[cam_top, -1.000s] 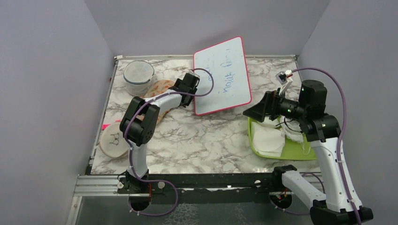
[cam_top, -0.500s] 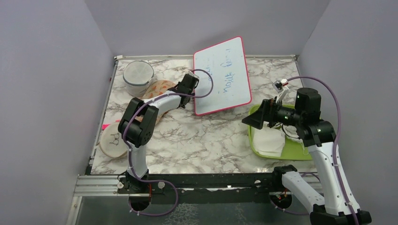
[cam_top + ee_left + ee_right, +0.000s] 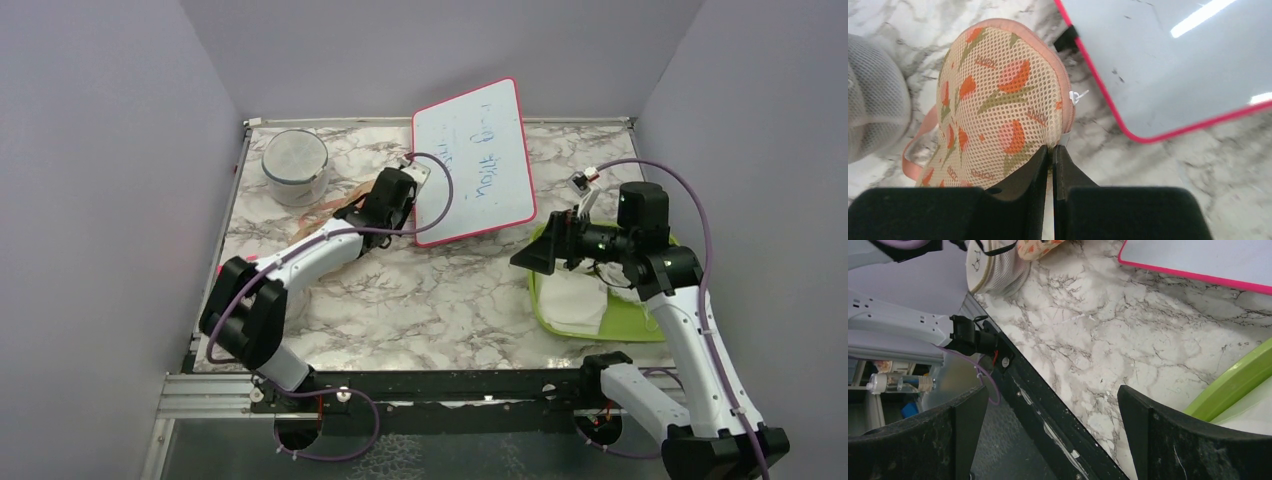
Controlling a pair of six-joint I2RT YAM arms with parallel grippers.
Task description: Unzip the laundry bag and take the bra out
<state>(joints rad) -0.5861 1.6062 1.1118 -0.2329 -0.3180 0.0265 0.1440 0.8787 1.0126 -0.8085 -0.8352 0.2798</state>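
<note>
The laundry bag (image 3: 998, 100) is laid near the surface's far left corner, long axis run toward the far edge, rounded end pointed away. Unlike a second ago, the left fingers (image 3: 1038, 170) are pressed shut, its zip rim met at their tips; the right fingers (image 3: 963, 420) are held wide.
</note>
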